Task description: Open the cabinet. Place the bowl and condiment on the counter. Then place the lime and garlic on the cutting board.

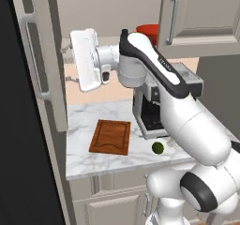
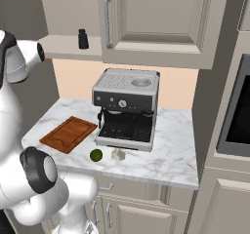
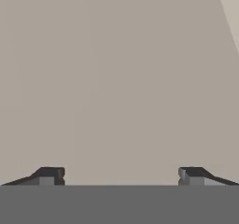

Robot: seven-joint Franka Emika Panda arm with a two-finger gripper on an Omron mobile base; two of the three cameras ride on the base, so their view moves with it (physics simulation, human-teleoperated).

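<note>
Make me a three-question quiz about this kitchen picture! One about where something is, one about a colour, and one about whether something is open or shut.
1. Where is the lime?
A. on the cutting board
B. on the counter
C. in the cabinet

2. What colour is the bowl?
A. red
B. blue
C. yellow

3. How is the gripper?
A. shut on the lime
B. shut on nothing
C. open

Answers:
1 B: it lies on the counter, beside the cutting board and apart from it.
2 A: its red rim peeks out of the cabinet.
3 C: its fingertips stand wide apart, nothing between them.
</note>
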